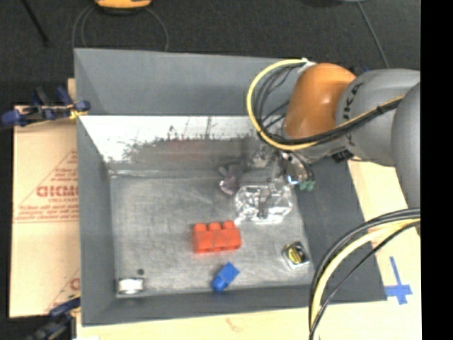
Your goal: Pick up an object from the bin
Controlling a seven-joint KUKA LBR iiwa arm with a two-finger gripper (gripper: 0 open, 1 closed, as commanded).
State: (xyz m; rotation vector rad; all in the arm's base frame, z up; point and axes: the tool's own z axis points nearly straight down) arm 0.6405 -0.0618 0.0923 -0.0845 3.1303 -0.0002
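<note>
Clear crumpled plastic piece [263, 205] is seen nr right wall of bin [141, 211], mid-depth, directly beneath gripper [271, 188]; gripper's open/closed state can't be told. 1 red toy brick [216, 237] lies front-left, apart. Straight descent is judged enough.

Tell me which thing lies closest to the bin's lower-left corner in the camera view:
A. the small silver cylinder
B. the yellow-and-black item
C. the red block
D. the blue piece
A: the small silver cylinder sits right by that corner of the bin, while the red block and the blue piece lie nearer the middle and the yellow-and-black item lies toward the right.
</note>
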